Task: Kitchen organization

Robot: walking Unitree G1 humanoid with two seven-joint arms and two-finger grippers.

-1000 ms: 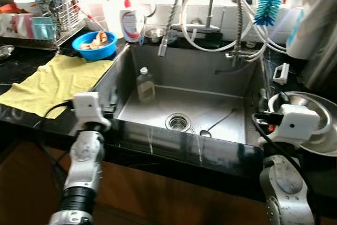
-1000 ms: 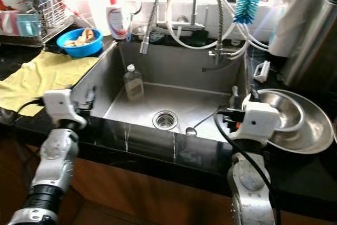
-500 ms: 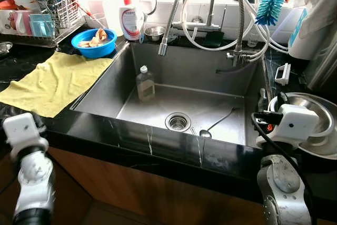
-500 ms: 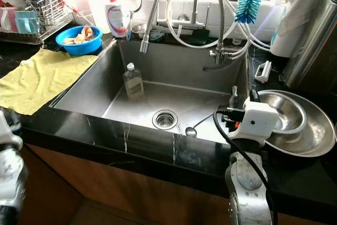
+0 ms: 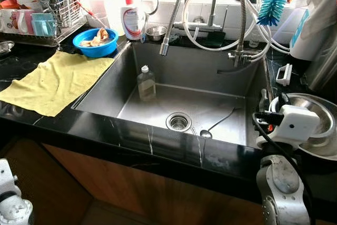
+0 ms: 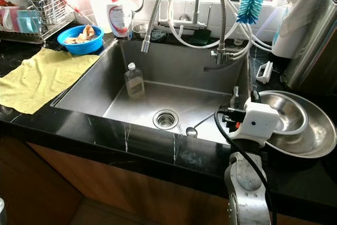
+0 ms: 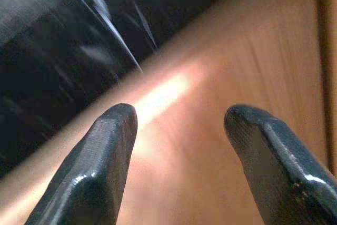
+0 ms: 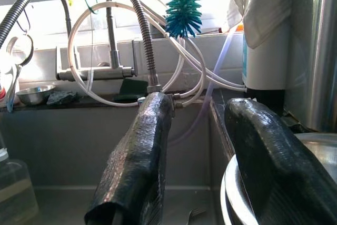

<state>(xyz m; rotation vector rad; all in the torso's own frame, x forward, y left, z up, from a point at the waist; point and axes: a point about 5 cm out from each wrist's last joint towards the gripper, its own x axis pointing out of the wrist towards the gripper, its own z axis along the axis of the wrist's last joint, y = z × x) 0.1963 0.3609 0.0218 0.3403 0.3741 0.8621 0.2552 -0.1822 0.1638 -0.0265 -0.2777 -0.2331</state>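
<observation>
A steel sink [image 5: 158, 67] is set into the black counter. A small clear bottle [image 5: 146, 84] stands in it, and a spoon [image 5: 216, 125] lies beside the drain [image 5: 178, 121]. My right gripper [image 5: 272, 100] is raised at the sink's right rim, open and holding nothing. Its fingers [image 8: 142, 151] point along the sink toward the faucet hoses [image 8: 131, 51]. Nested steel bowls [image 5: 318, 130] sit just right of it. My left arm [image 5: 8, 198] hangs low below the counter. There my left gripper [image 7: 179, 119] is open, facing the wooden cabinet front.
A yellow cloth [image 5: 52, 80] is spread on the left counter. Behind it are a blue bowl [image 5: 95, 42] with scraps, a dish rack [image 5: 47, 14] and a soap bottle [image 5: 131, 22]. A blue bottle brush [image 5: 272, 3] hangs at the back right near a white cloth [image 5: 321, 3].
My left arm has dropped from the counter's front edge to below the counter at the lower left. The right arm has stayed put.
</observation>
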